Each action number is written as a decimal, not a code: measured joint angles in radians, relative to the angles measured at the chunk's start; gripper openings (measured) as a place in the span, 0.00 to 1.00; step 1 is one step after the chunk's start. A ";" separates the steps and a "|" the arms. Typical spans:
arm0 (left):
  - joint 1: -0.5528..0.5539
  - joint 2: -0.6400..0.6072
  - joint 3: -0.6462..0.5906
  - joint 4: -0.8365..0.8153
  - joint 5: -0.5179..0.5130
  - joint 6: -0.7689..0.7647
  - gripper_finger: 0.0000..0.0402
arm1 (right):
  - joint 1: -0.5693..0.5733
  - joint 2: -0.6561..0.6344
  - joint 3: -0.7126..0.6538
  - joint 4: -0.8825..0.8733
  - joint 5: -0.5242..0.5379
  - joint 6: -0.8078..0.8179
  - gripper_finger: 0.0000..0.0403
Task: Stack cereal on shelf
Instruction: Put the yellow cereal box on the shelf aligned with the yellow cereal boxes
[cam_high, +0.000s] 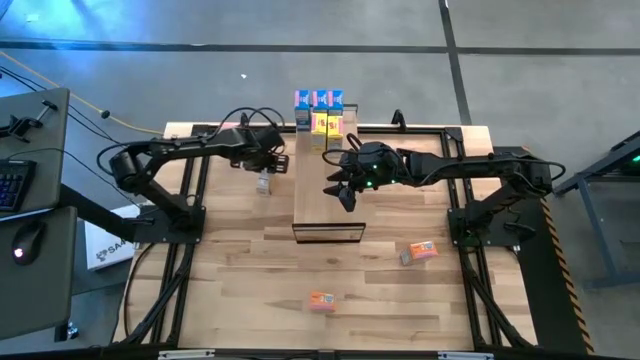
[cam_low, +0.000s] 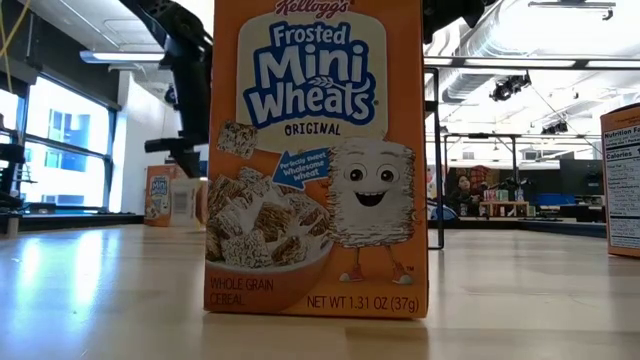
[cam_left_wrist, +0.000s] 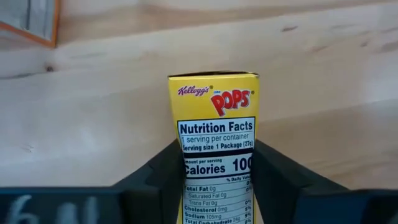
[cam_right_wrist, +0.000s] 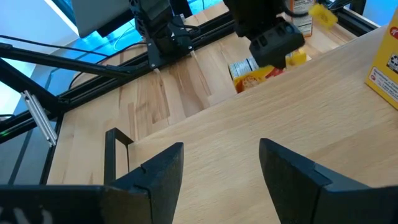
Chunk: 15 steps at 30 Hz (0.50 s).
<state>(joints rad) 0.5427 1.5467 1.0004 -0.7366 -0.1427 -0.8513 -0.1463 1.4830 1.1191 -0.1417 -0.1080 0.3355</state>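
Note:
A yellow cereal box (cam_left_wrist: 216, 143) lies on the tabletop left of the shelf (cam_high: 325, 200), its nutrition panel up. My left gripper (cam_high: 265, 165) stands over it, closing on it; the right wrist view shows this gripper (cam_right_wrist: 277, 43) above the box (cam_right_wrist: 252, 76). My right gripper (cam_right_wrist: 221, 180) hovers open above the shelf's top plank, holding nothing. Several blue and yellow cereal boxes (cam_high: 322, 110) stand at the shelf's far end. An orange cereal box (cam_low: 318, 160) stands close in the low view. My left gripper is closing on the yellow box with its two fingers (cam_left_wrist: 163, 180), one on each of the two sides (cam_left_wrist: 176, 155) that flank the nutrition panel. The fingers come steeply from above and lie across the box. The box rests on the tabletop.
Two orange boxes lie on the table nearer the front, one right (cam_high: 422, 250) and one centre (cam_high: 321, 300). Another orange-edged box (cam_left_wrist: 28, 22) lies close to the left gripper. Black frame rails (cam_right_wrist: 93, 74) run along the table's edges.

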 joint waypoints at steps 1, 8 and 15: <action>0.000 -0.015 0.000 0.000 -0.004 0.000 0.35 | 0.000 0.000 0.000 0.000 0.000 0.000 0.51; -0.048 -0.250 0.000 0.009 -0.124 -0.042 0.32 | 0.000 0.000 0.000 0.000 0.000 0.000 0.51; -0.281 -0.460 0.000 0.254 -0.567 0.022 0.32 | 0.000 0.000 0.000 0.000 0.000 -0.003 0.51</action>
<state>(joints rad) 0.2617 1.0868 1.0008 -0.4826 -0.7094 -0.8294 -0.1463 1.4830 1.1191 -0.1421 -0.1081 0.3321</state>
